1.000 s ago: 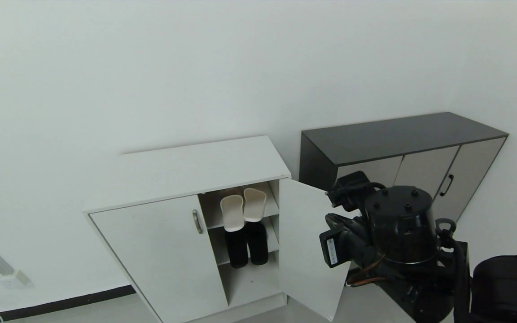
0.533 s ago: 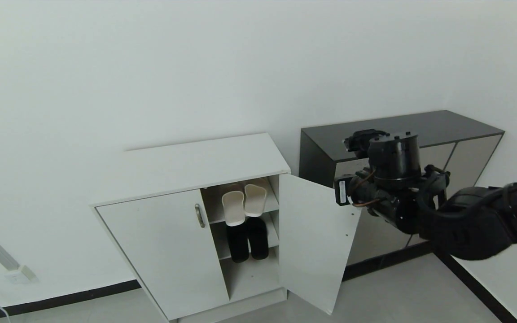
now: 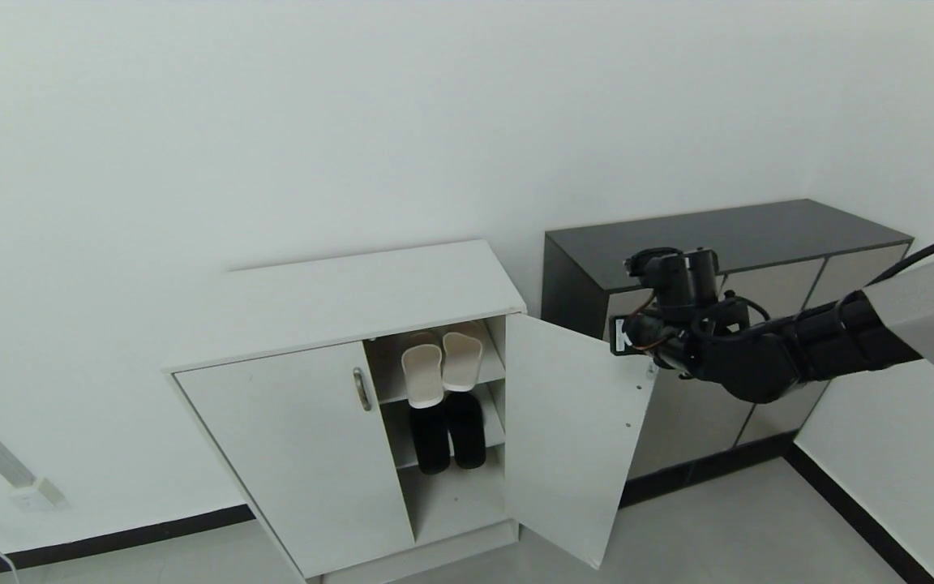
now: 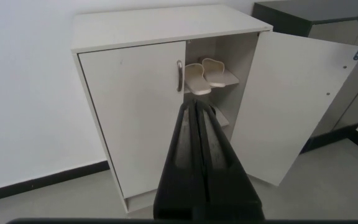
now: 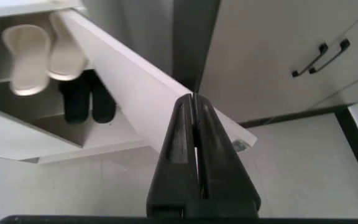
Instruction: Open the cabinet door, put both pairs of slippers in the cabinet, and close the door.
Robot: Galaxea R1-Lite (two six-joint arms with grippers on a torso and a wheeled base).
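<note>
Since both pairs of slippers already sit in the cabinet (image 3: 337,300) (white pair (image 3: 441,369) on the upper shelf, black pair (image 3: 451,434) on the shelf below), closing looks like the only step left. Door (image 3: 568,438) stands swung well open, hinge line vertical at the cabinet's right side, free edge out toward the dark cabinet (image 3: 726,235). Right gripper (image 5: 195,102) sits at that free edge's top corner, apparently on the outer-face side; can't confirm contact. Jaws pressed together, nothing held. Right arm is stretched across from the robot's right, roughly level. Left gripper (image 4: 196,106) is well back, aimed at the open compartment, jaws together, empty. Right arm is nearer; my read: push the free edge toward the cabinet front.
</note>
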